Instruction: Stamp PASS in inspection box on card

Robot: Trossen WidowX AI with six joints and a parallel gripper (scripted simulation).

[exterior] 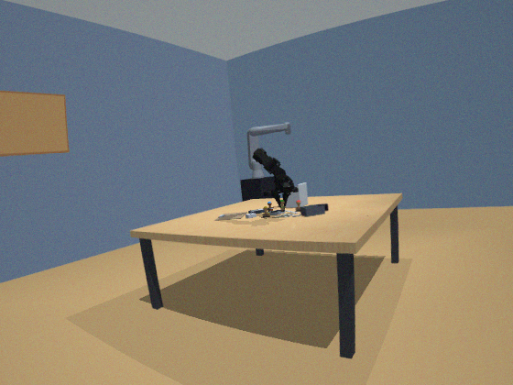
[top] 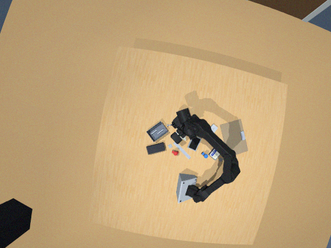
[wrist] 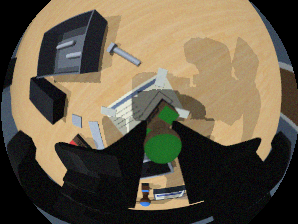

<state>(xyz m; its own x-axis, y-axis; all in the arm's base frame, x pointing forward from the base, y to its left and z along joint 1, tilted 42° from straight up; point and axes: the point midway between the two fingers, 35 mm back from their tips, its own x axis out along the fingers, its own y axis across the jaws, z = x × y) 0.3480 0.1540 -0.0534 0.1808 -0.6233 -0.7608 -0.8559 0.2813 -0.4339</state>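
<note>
My gripper [top: 179, 133] [exterior: 282, 203] [wrist: 158, 124] is shut on the green-topped stamp [exterior: 281, 200] [wrist: 162, 148], which points down over the card. The white card [top: 184, 138] [wrist: 131, 107] has printed lines, a blue stripe and pale tabs at its corners. The stamp's foot and shadows cover part of the card, including most of the box area. Whether the foot touches the card cannot be told, and no print is visible. The black ink pad [top: 194, 143] [wrist: 157, 169] lies beside the card, partly hidden by the fingers in the wrist view.
A red stamp [top: 175, 152], a blue stamp [top: 205, 155] [wrist: 145, 202] and a metal strip [top: 182, 151] [wrist: 96, 135] lie nearby. A dark tray [top: 155, 136] [wrist: 93, 40], black block [top: 156, 148] [wrist: 47, 100] and bolt [wrist: 125, 54] stand beyond the card. A brown board [top: 230, 136] lies opposite.
</note>
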